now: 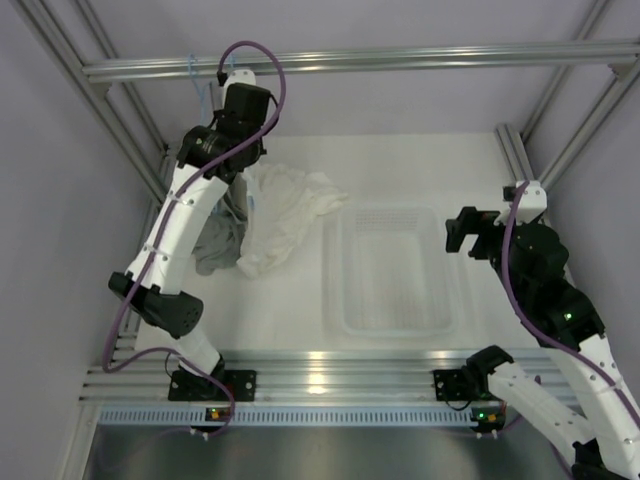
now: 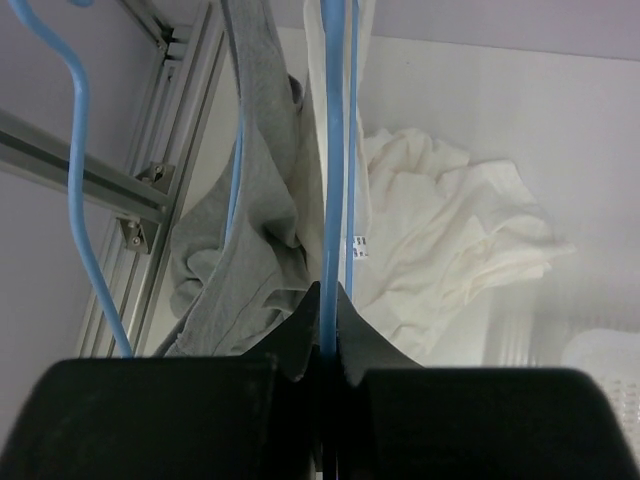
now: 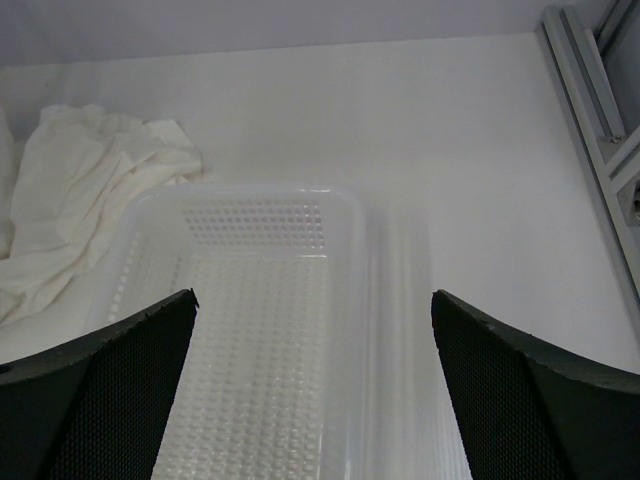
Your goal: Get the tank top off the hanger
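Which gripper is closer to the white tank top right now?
Left. The left gripper is shut on the hanger, with the tank top hanging alongside; the right gripper hovers open above the basket, well apart from it.

Pale lilac walls (image 1: 50, 200) enclose a white tabletop (image 1: 420, 170) — aluminium frame rails (image 1: 400, 58) overhead, glare on the near rail (image 1: 320, 378).

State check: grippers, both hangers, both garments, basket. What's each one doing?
left gripper, shut on the hanger.
right gripper, open, empty, above the basket.
hanger, upright, pinched between the left fingers.
tank top, not off: top part runs up along the hanger, rest crumpled on the table.
grey garment, draped, bunched low.
second hanger, upright, not gripped.
basket, upright, empty.
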`<action>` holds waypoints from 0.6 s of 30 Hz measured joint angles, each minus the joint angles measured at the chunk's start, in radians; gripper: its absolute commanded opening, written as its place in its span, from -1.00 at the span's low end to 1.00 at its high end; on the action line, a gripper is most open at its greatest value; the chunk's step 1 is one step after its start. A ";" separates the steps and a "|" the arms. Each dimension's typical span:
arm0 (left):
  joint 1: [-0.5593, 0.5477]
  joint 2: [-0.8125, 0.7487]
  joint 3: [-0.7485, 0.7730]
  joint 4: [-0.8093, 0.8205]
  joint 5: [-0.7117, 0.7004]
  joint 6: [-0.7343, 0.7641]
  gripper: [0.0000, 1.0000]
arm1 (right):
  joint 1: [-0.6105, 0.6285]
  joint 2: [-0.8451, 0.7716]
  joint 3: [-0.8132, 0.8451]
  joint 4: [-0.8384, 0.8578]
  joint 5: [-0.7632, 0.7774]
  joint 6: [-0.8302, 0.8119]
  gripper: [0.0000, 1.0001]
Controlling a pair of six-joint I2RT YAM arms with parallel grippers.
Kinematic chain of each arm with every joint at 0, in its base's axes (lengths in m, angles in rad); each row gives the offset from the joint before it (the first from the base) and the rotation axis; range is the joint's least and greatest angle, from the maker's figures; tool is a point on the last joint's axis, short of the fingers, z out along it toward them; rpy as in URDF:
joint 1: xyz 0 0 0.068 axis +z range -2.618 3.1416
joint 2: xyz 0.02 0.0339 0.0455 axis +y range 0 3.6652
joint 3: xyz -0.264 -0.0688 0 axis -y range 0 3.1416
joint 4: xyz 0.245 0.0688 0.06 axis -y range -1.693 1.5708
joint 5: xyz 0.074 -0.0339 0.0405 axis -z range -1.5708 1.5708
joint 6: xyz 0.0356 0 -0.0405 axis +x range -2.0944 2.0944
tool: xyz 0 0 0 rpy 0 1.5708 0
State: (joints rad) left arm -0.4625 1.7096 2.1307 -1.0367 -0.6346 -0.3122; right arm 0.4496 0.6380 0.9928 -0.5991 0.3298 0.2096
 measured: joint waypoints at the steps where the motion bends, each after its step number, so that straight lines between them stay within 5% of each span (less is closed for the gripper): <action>1: 0.000 -0.005 0.005 -0.008 0.010 0.009 -1.00 | 0.000 0.000 0.000 0.000 0.000 0.000 0.99; 18: 0.000 -0.266 -0.147 0.121 0.180 0.060 -1.00 | 0.000 0.011 0.000 0.000 -0.002 0.001 0.99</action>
State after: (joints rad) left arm -0.4625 1.4437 1.9835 -0.9157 -0.4549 -0.2520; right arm 0.4496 0.6487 0.9928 -0.5991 0.3279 0.2104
